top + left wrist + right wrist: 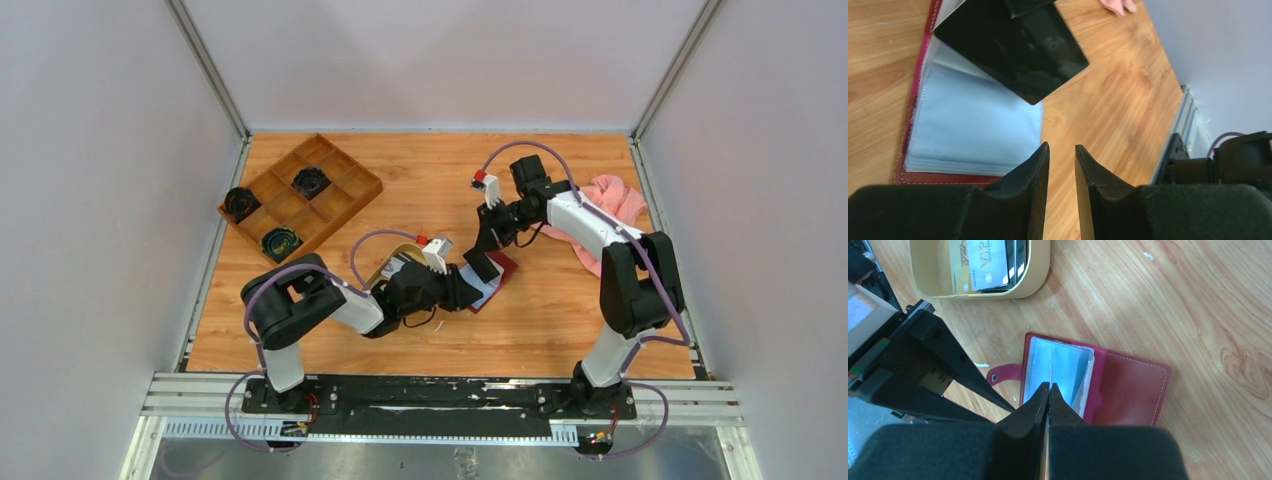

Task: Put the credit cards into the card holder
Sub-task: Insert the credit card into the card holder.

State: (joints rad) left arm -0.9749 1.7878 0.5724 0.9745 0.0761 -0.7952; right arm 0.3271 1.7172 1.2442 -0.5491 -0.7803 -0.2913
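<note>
The card holder lies open on the table, dark red outside with pale blue clear sleeves inside. My right gripper is shut on the edge of a black card and holds it above the holder. My left gripper hovers just beside the holder's near edge, its jaws a narrow gap apart with only bare table between them. From above, both grippers meet over the holder. The credit cards, gold and greyish-white, lie stacked in the oval tan tray.
A brown compartmented wooden box with dark round items stands at the back left. A pink cloth lies at the back right under the right arm. The left arm stretches over the tray.
</note>
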